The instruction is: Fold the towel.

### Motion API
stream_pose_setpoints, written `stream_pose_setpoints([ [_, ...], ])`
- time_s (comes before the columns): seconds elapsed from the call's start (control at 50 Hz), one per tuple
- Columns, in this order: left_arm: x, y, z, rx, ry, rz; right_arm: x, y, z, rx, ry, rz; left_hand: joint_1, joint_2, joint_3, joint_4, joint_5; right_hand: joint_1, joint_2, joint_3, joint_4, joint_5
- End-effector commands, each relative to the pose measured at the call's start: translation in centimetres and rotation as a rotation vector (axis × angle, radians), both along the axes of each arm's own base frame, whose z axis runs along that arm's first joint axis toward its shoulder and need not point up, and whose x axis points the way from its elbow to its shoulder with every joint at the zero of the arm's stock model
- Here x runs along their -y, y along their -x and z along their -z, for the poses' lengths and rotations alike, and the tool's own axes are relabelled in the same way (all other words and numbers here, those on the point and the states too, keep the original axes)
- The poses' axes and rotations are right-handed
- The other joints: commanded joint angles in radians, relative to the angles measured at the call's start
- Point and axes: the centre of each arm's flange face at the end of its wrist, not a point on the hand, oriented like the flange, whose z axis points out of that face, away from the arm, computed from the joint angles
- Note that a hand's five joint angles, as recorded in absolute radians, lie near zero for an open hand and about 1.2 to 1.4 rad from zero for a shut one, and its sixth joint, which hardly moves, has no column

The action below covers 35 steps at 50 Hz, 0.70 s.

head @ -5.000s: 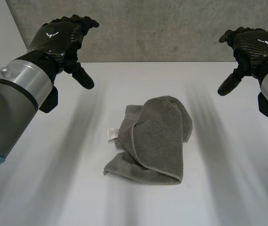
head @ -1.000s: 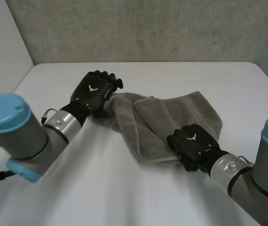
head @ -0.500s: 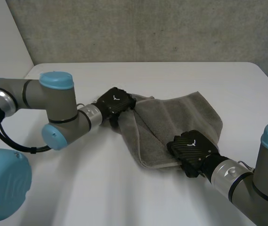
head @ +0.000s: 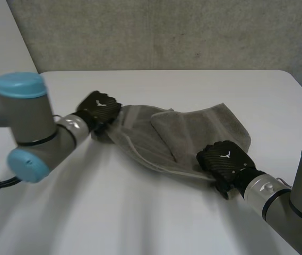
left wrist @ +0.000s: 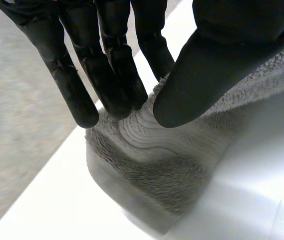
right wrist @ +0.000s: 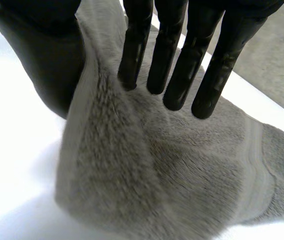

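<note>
The grey towel (head: 198,127) lies bunched on the white table (head: 140,223), drawn out in a loose band between the two hands. The left hand (head: 98,109) is at its far left end. In the left wrist view we see a thick fold of cloth pinched between the fingers and the thumb. The right hand (head: 224,158) is at the near right edge, with the hem running between its thumb and fingers. It seems to pinch the hem, though we cannot be sure how firm this hold is. The towel is not yet flat; one layer lies over another. We think the danger is that the left hand holds several layers, not one corner, so spreading may only drag the bundle. If the right hold is shallow, the hem may slip out under tension.
</note>
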Motion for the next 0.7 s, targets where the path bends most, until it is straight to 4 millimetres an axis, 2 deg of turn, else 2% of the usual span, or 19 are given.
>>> stream_pose_setpoints([
  [0.02, -1.7, -4.1, -2.4, -0.131, 0.084, -0.135, 0.9, 0.6, 0.5, 0.007, 0.004, 0.112, 0.232, 0.182, 0.18, 0.178, 0.213, -0.215, -0.224, -0.233, -0.234, -0.216],
  [0.24, -5.9, -5.8, -1.3, -0.244, -0.043, -0.184, 1.7, 1.1, 0.5, -0.008, 0.005, 0.174, 0.232, 0.182, 0.18, 0.178, 0.213, -0.18, -0.189, -0.199, -0.199, -0.181],
  [0.3, -6.6, -6.0, -1.1, -0.261, -0.059, -0.191, 2.1, 1.6, 0.4, -0.005, 0.0, 0.191, 0.232, 0.182, 0.18, 0.178, 0.213, 0.014, 0.005, -0.005, -0.005, 0.013],
  [0.34, -6.8, -6.1, -1.0, -0.261, -0.061, -0.191, 2.2, 1.7, 0.2, -0.001, 0.005, 0.195, 0.232, 0.182, 0.18, 0.178, 0.213, 0.423, 0.413, 0.404, 0.403, 0.421],
  [0.36, -7.0, -6.1, -1.2, -0.265, -0.056, -0.189, 2.3, 1.7, 0.2, -0.001, 0.005, 0.195, 0.232, 0.182, 0.18, 0.178, 0.213, 0.425, 0.416, 0.406, 0.406, 0.424],
  [0.38, -7.0, -6.1, -1.2, -0.265, -0.056, -0.189, 2.4, 1.7, -0.1, 0.001, 0.014, 0.196, 0.232, 0.182, 0.18, 0.178, 0.213, 0.645, 0.636, 0.626, 0.626, 0.644],
  [0.46, -7.4, -6.4, -3.4, -0.3, 0.0, -0.188, 2.7, 1.7, -1.3, 0.01, 0.039, 0.197, 0.232, 0.182, 0.18, 0.178, 0.213, 0.647, 0.638, 0.628, 0.628, 0.646],
  [0.48, -7.4, -6.4, -3.4, -0.3, 0.0, -0.188, 2.8, 1.7, -2.6, 0.02, 0.06, 0.2, 0.232, 0.182, 0.18, 0.178, 0.213, 0.647, 0.638, 0.628, 0.628, 0.646],
  [0.5, -7.6, -6.4, -5.0, -0.332, 0.04, -0.183, 2.8, 1.8, -4.9, 0.042, 0.107, 0.199, 0.232, 0.182, 0.18, 0.178, 0.213, 0.647, 0.638, 0.628, 0.628, 0.646],
  [0.52, -8.0, -6.6, -6.8, -0.375, 0.083, -0.179, 2.8, 1.8, -5.0, 0.042, 0.107, 0.199, 0.232, 0.182, 0.18, 0.178, 0.213, 0.647, 0.638, 0.628, 0.628, 0.646],
  [0.54, -8.0, -6.6, -6.8, -0.376, 0.084, -0.179, 2.6, 1.9, -7.9, 0.075, 0.171, 0.19, 0.232, 0.182, 0.18, 0.178, 0.213, 0.647, 0.638, 0.628, 0.628, 0.646],
  [0.56, -8.3, -6.8, -9.1, -0.433, 0.136, -0.173, 2.2, 1.9, -10.9, 0.107, 0.241, 0.173, 0.232, 0.182, 0.18, 0.178, 0.213, 0.647, 0.638, 0.628, 0.628, 0.646],
  [0.58, -8.7, -7.0, -11.3, -0.502, 0.183, -0.166, 2.2, 1.9, -10.9, 0.108, 0.242, 0.173, 0.232, 0.182, 0.18, 0.178, 0.213, 0.647, 0.638, 0.628, 0.628, 0.646],
  [0.6, -8.7, -7.0, -11.4, -0.502, 0.183, -0.166, 1.9, 2.0, -13.9, 0.142, 0.319, 0.16, 0.232, 0.182, 0.18, 0.178, 0.213, 0.647, 0.638, 0.628, 0.628, 0.646],
  [0.62, -9.3, -7.2, -13.3, -0.57, 0.213, -0.155, 1.8, 2.0, -13.9, 0.142, 0.32, 0.16, 0.232, 0.182, 0.18, 0.178, 0.213, 0.647, 0.638, 0.628, 0.628, 0.646],
  [0.64, -9.3, -7.2, -13.3, -0.57, 0.213, -0.155, 1.6, 2.1, -16.8, 0.173, 0.396, 0.152, 0.232, 0.182, 0.18, 0.178, 0.213, 0.647, 0.638, 0.628, 0.628, 0.646],
  [0.66, -9.8, -7.4, -14.9, -0.632, 0.235, -0.149, 1.5, 2.1, -19.2, 0.193, 0.457, 0.149, 0.232, 0.182, 0.18, 0.178, 0.213, 0.647, 0.638, 0.628, 0.628, 0.646],
  [0.68, -10.2, -7.6, -16.0, -0.68, 0.247, -0.149, 1.5, 2.1, -19.2, 0.193, 0.457, 0.148, 0.232, 0.182, 0.18, 0.178, 0.213, 0.647, 0.638, 0.628, 0.628, 0.646],
  [0.7, -10.2, -7.6, -16.0, -0.681, 0.247, -0.149, 1.2, 2.2, -21.1, 0.201, 0.493, 0.145, 0.232, 0.182, 0.18, 0.178, 0.213, 0.647, 0.638, 0.628, 0.628, 0.646],
])
